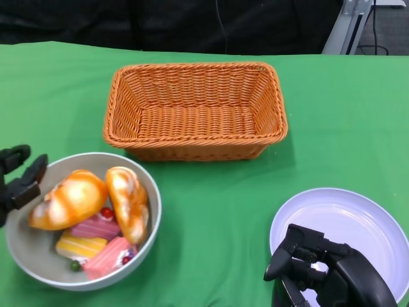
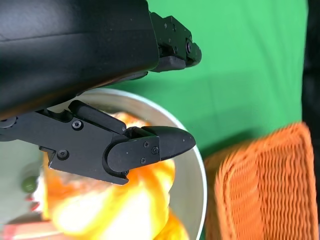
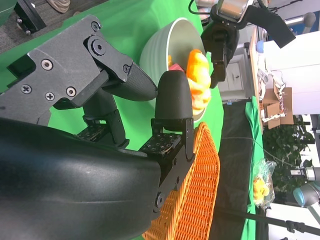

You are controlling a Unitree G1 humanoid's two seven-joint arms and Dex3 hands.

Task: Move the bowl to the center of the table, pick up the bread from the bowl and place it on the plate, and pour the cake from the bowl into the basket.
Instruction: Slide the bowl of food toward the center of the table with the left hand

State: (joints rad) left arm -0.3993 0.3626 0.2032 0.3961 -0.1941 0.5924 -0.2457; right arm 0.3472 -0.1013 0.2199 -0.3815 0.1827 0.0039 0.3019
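Observation:
A grey bowl (image 1: 38,256) sits at the table's near left. It holds two glazed breads (image 1: 67,199) (image 1: 128,201) and several pink and yellow cake pieces (image 1: 96,227). My left hand (image 1: 19,182) is at the bowl's left rim with its fingers apart. In the left wrist view one finger (image 2: 160,145) hangs over the bread (image 2: 125,200) inside the bowl rim (image 2: 197,165), and another lies outside over the cloth. My right hand (image 1: 319,268) hovers over the near-left edge of the white plate (image 1: 345,220), loosely curled and holding nothing. The orange wicker basket (image 1: 195,67) stands empty at the centre back.
A green cloth covers the table. A strip of cloth lies between bowl and plate. The right wrist view shows the bowl (image 3: 165,50), my left hand (image 3: 220,45) and the basket (image 3: 200,190) beyond my right hand (image 3: 100,125). Dark drape lies behind the far edge.

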